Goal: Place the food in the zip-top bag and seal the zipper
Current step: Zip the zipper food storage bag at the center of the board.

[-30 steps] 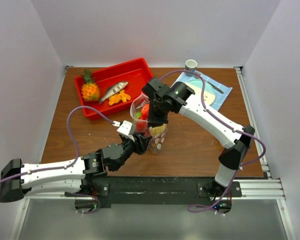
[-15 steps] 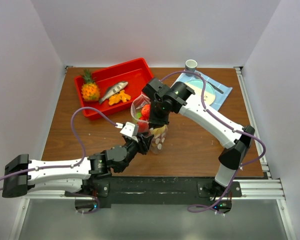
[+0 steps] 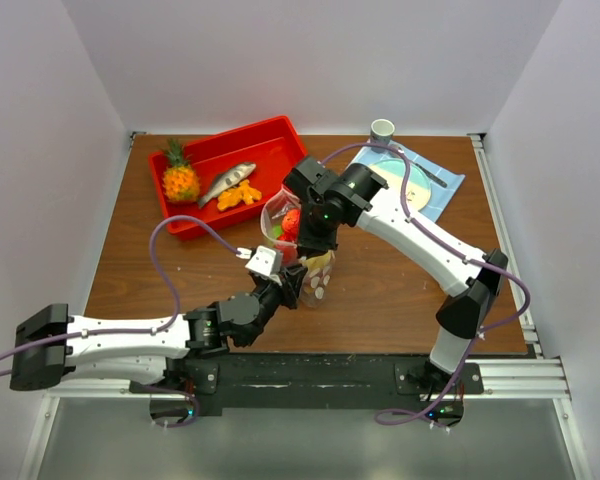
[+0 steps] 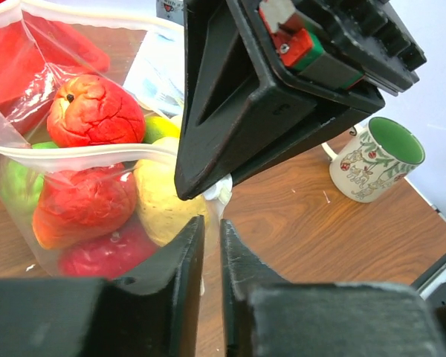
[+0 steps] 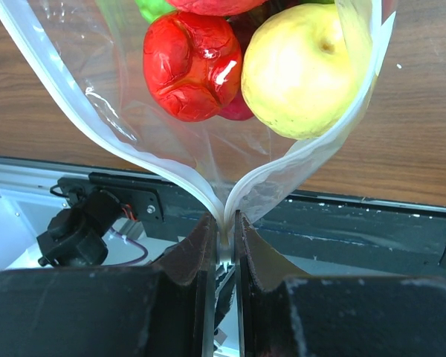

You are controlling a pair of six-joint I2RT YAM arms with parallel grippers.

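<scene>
Nearest me, the left claw [image 4: 212,223] has its fingers a narrow slit apart at the edge of the bag [image 4: 15,111], and I cannot tell if they pinch it. The bag stands mid-surface [image 3: 380,290], mouth agape, with the food [image 4: 93,111] inside. The right claw [image 5: 223,221] is pinching one end of the zipper [image 5: 167,175], and beyond sit a red tray [image 3: 270,145] and a mug [image 3: 382,129]

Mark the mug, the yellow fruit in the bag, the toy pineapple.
mug [image 4: 366,167]: left wrist view, its painted side.
yellow fruit [image 5: 305,71]: right wrist view, middle of its skin.
toy pineapple [image 3: 180,183]: top view, its orange body.
</scene>
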